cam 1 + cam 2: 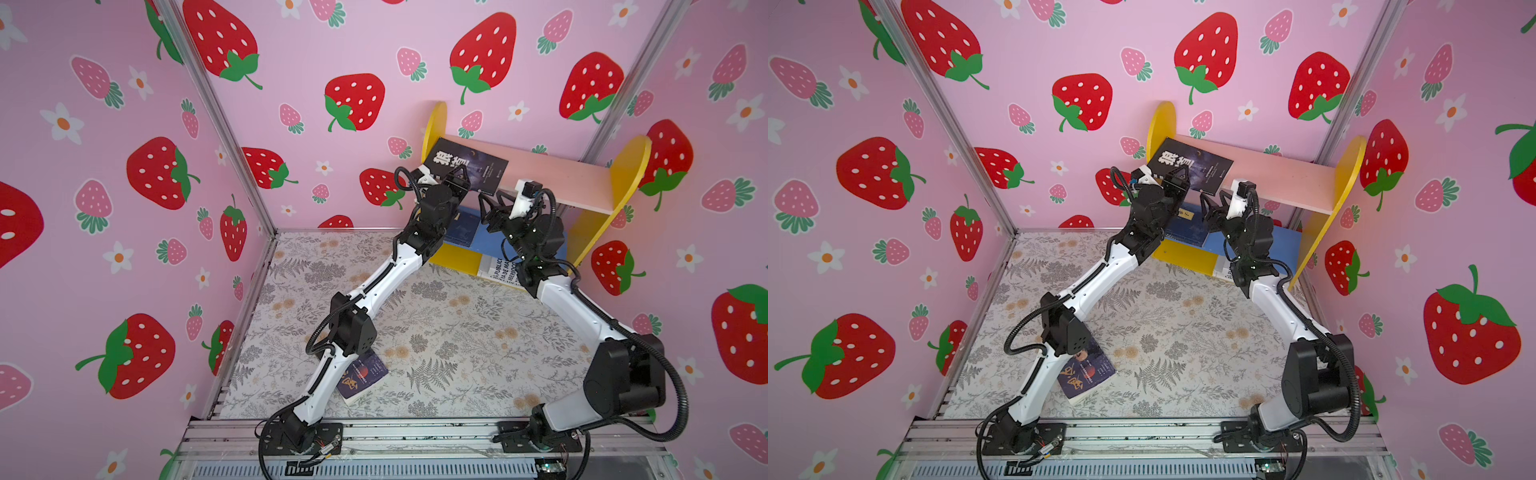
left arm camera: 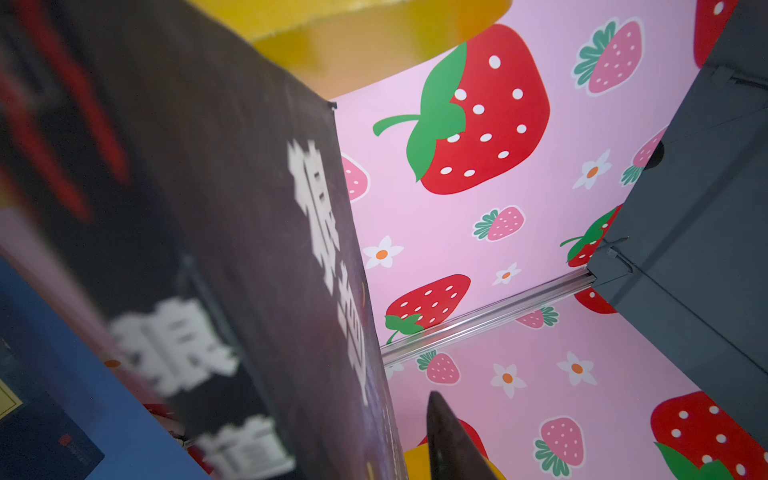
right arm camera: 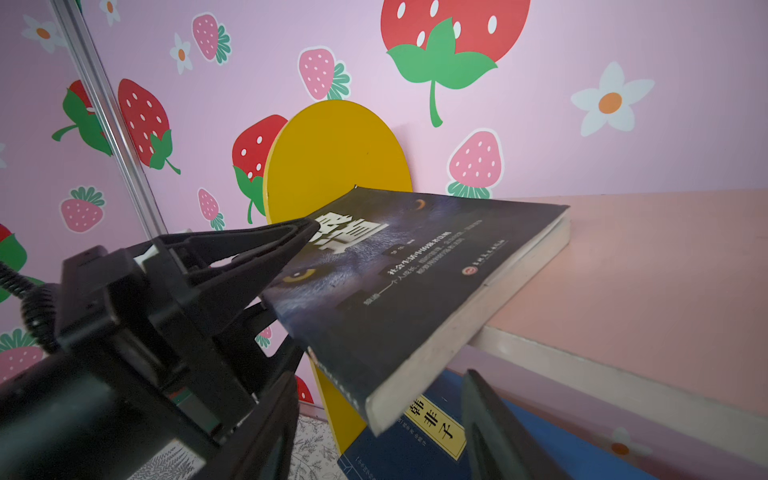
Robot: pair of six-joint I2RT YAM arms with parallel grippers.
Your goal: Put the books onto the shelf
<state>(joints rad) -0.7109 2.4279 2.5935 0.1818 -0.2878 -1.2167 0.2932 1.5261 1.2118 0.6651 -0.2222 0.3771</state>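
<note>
In both top views, held the dark book [image 1: 478,166] by its near left corner, left gripper [image 1: 459,178] jaws clamped on it. Rested its far part on the shelf [image 1: 561,178], left end of the pink board. Hung the right gripper [image 1: 492,206] just right, jaws apart, empty. In the left wrist view, showed its cover and spine. In the right wrist view, stuck out over a navy book [image 3: 390,457]. Might tip off if let go too early.
</note>
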